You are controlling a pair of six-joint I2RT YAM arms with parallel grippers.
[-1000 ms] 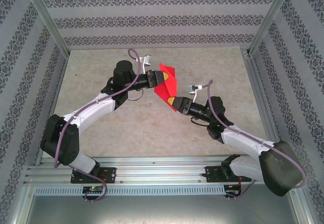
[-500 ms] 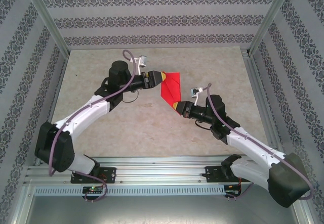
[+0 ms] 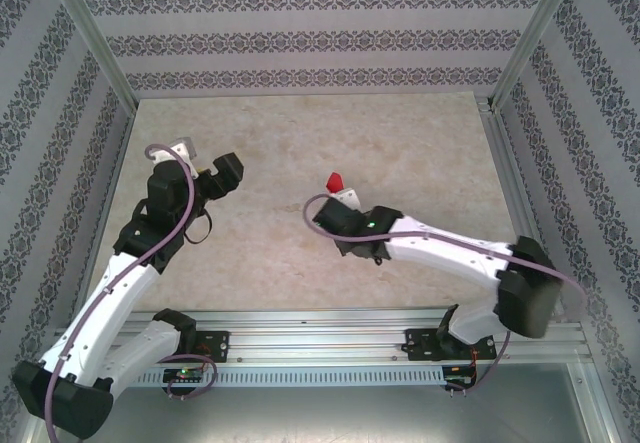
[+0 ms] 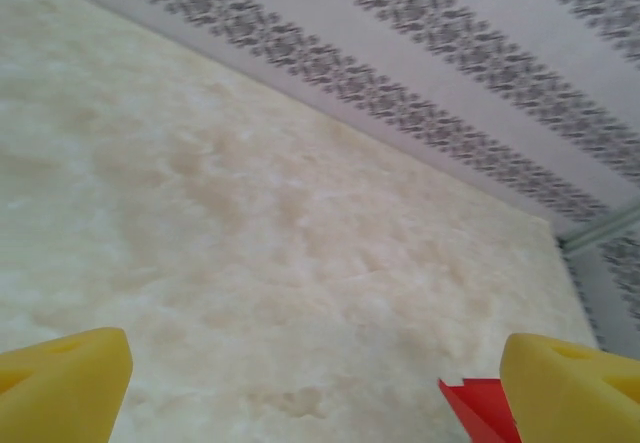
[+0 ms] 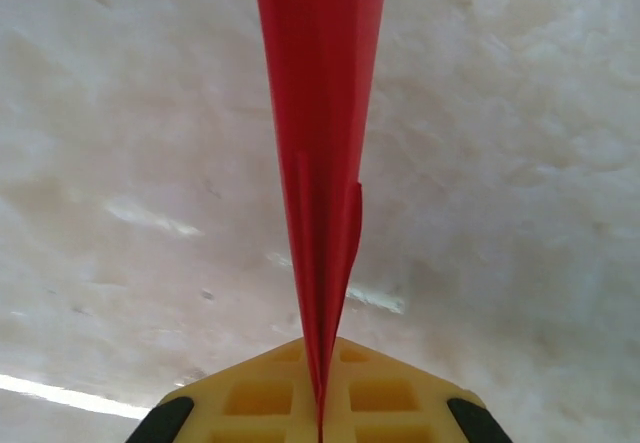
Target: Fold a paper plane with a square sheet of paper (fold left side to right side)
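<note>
1. The paper plane (image 5: pixel 320 113), a narrow pointed dart of thin bright red paper, is pinched at its centre crease between the yellow pads of the right claw (image 5: pixel 320 408). The claw is closed on it, and the paper is seen edge-on above the pale, marbled stone-look bench (image 5: pixel 520 163).
2. In the top view, the plane (image 3: pixel 336 181) appears as a small red tip beyond the right claw (image 3: pixel 345 196), near the middle of the bench (image 3: pixel 300 123).
3. The left claw (image 3: pixel 215 171) is spread wide and empty, well apart from the plane at the left. From its wrist, a red corner of the plane (image 4: pixel 480 410) is seen beside the right-hand yellow fingertip (image 4: pixel 570 388), though nothing lies within the left claw (image 4: pixel 318 388).
4. The step in hand is judged to be the one-claw carry or set-down of the finished fold. The pinch should be kept low on the crease so the layers are not splayed, and the nose should be spared any contact with the bench.
5. The left arm is best kept clear.
6. Earlier, the paper was held between both claws as a broad red shape. Since then it has been released by the left claw, which has been drawn back, and turned on edge by the right arm.
</note>
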